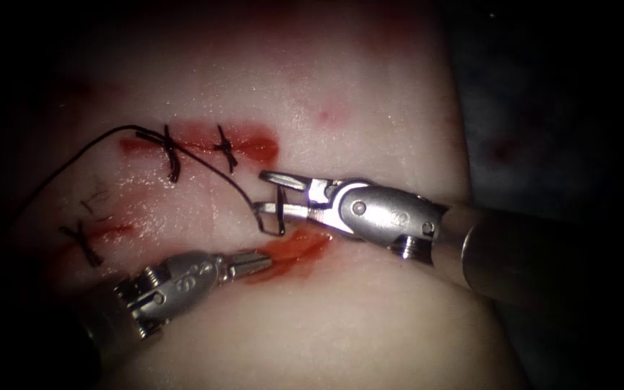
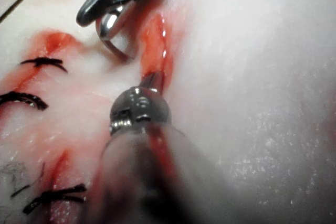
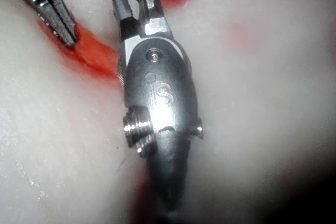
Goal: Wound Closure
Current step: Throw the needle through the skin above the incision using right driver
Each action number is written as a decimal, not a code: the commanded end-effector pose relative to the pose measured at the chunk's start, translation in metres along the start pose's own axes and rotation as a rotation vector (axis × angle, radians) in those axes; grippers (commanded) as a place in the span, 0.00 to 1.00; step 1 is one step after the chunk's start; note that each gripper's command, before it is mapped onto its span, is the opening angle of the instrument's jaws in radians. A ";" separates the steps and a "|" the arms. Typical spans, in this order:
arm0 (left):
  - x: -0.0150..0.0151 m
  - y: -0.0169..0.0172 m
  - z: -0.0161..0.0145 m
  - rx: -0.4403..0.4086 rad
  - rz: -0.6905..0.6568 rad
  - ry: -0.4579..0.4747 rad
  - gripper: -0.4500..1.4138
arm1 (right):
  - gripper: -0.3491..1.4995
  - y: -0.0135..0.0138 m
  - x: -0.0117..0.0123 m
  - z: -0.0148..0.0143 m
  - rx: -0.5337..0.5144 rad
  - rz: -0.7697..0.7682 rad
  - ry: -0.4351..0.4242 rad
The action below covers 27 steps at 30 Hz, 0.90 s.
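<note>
Three stitches [image 1: 171,153] already cross the cut in the tissue [image 1: 370,94], while its red, gaping stretch [image 1: 294,249] lies unclosed. The right claw [image 1: 263,193] is spread around the needle [image 1: 280,211], which stands against the lower jaw, its tip at the gap's edge, thread [image 1: 74,155] trailing left. The left claw [image 1: 258,260] is closed and empty, tip in the gap.

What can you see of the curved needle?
The needle is a thin, dark metal curve. It sits between the open jaws of the right gripper, which is not clamped on it. Its lower end meets the tissue beside the red fluid. Black thread trails from it toward the stitches.
</note>
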State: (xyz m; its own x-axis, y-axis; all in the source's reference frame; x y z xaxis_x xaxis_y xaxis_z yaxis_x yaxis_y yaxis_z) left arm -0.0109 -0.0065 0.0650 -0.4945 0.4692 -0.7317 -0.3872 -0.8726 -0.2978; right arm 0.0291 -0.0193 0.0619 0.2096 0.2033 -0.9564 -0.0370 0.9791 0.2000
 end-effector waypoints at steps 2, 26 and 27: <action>-0.0001 -0.0002 0.0008 -0.001 0.000 0.000 0.08 | 0.00 -0.0005 -0.0009 0.0007 0.003 -0.008 0.001; 0.0000 -0.0002 0.0008 0.003 -0.002 -0.002 0.08 | 0.00 -0.0027 -0.0037 0.0010 0.064 0.064 -0.064; 0.0000 -0.0002 0.0008 0.003 -0.002 -0.002 0.08 | 0.00 -0.0028 -0.0038 0.0010 0.069 0.067 -0.065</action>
State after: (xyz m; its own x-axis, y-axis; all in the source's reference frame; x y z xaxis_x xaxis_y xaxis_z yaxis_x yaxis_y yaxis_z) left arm -0.0110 -0.0064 0.0650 -0.4953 0.4719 -0.7293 -0.3911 -0.8708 -0.2979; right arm 0.0288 -0.0226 0.0645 0.2745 0.2671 -0.9237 0.0112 0.9597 0.2809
